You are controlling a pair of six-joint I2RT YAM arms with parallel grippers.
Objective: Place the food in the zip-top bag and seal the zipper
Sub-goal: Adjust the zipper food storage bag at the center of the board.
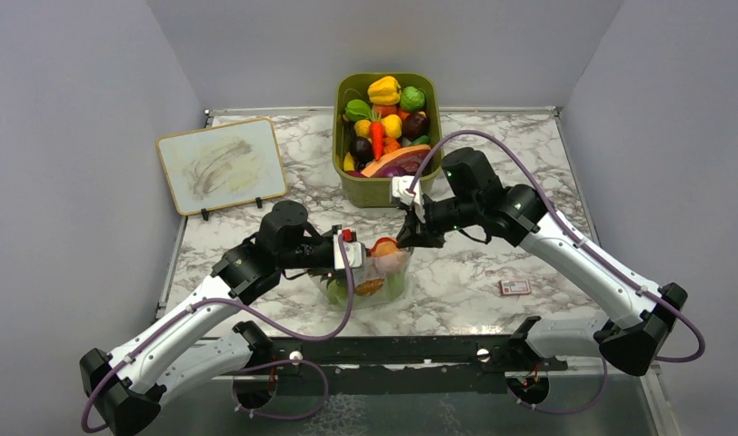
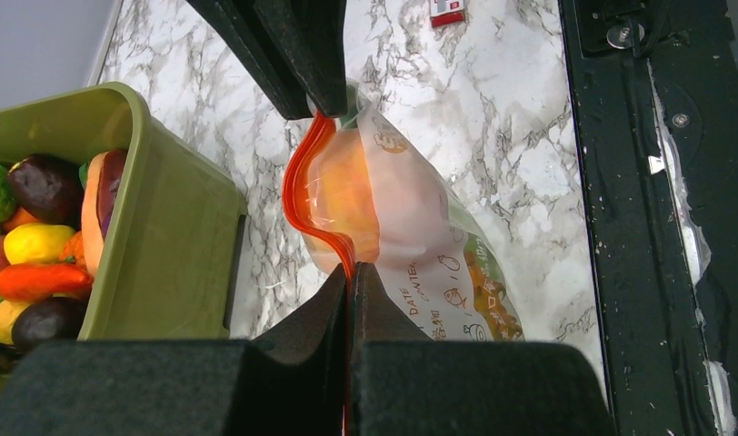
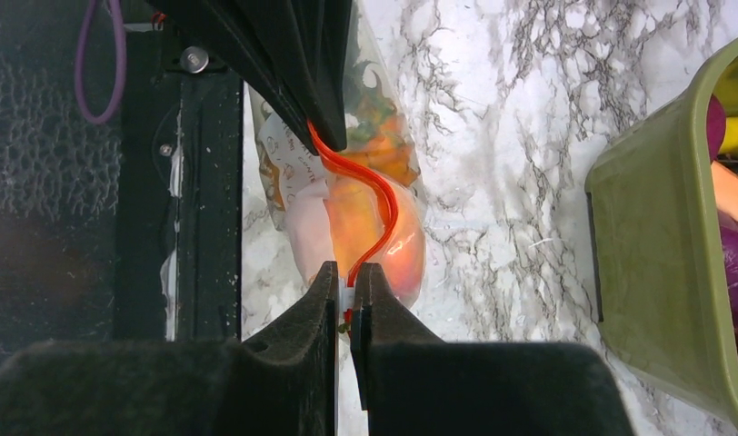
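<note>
Clear crinkly bag (image 2: 438,245), orange fruit (image 2: 347,195) inside; wavy orange-red zipper (image 2: 289,186) pinched tight at opposite ends by left gripper (image 2: 350,269) and right gripper (image 3: 345,272).

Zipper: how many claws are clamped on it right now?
2. The left claw is shut on the zipper at one end of the zip-top bag. The right claw is shut on the opposite end. The strip bows between them.
</note>
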